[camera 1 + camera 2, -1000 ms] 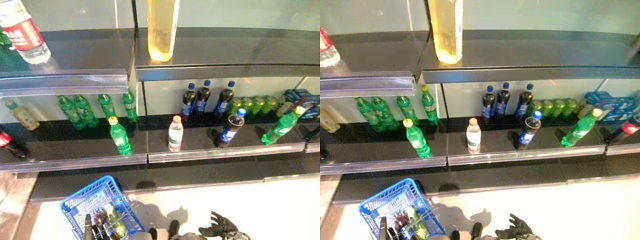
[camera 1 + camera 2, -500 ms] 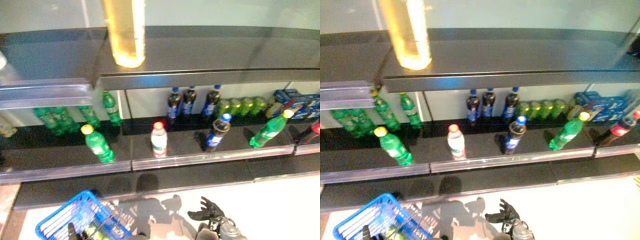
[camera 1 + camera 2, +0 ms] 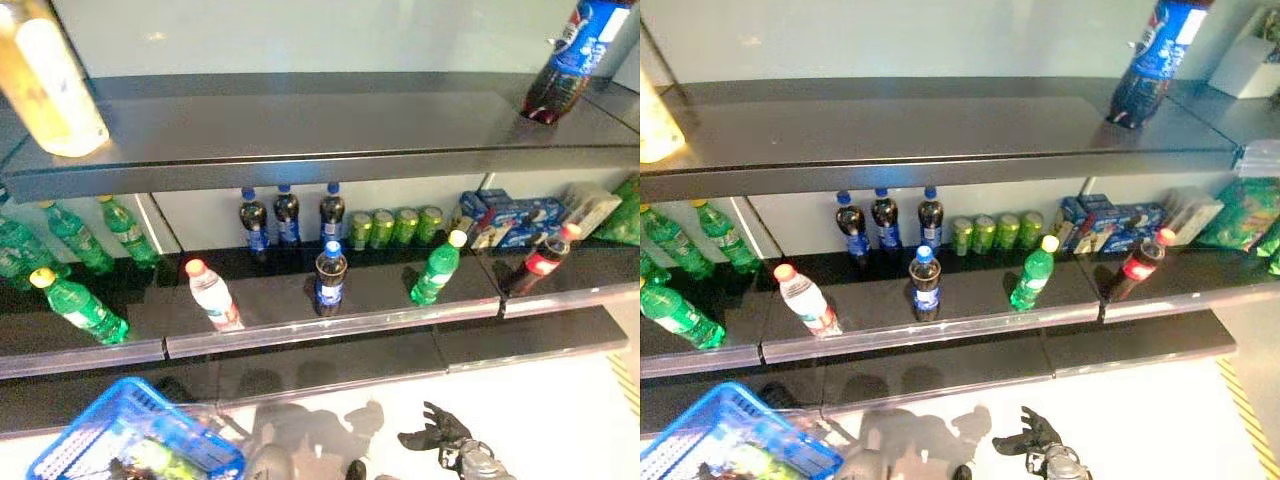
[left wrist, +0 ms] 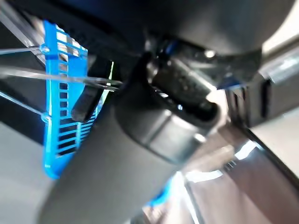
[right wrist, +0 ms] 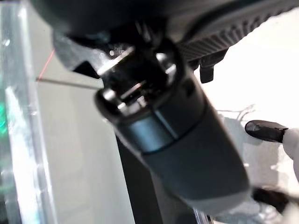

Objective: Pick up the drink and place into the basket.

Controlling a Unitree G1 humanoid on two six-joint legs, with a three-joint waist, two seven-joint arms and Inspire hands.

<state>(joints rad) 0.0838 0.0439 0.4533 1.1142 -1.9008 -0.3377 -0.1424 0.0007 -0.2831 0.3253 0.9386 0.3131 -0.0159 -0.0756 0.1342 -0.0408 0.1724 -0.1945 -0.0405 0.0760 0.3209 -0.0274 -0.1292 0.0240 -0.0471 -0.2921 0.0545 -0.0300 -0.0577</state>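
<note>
Left eye view has swung to the right since a moment ago, so the whole shelf sits shifted; that is my head moving, not the bottles. My right robot hand is low over the pale floor as before, released, fingers spread and holding nothing. My left robot hand is closed, holding the blue basket by its handle. Well to the left of my right robot hand, the basket holds something green.

No drink is in my right robot hand. Beyond it, a dark cola drink with a blue cap and blue label stands upright at the shelf's front edge. Behind it I count three similar cola bottles and four green cans. One green bottle with a yellow cap leans to the drink's right, and one clear bottle with a red cap to its left.
</note>
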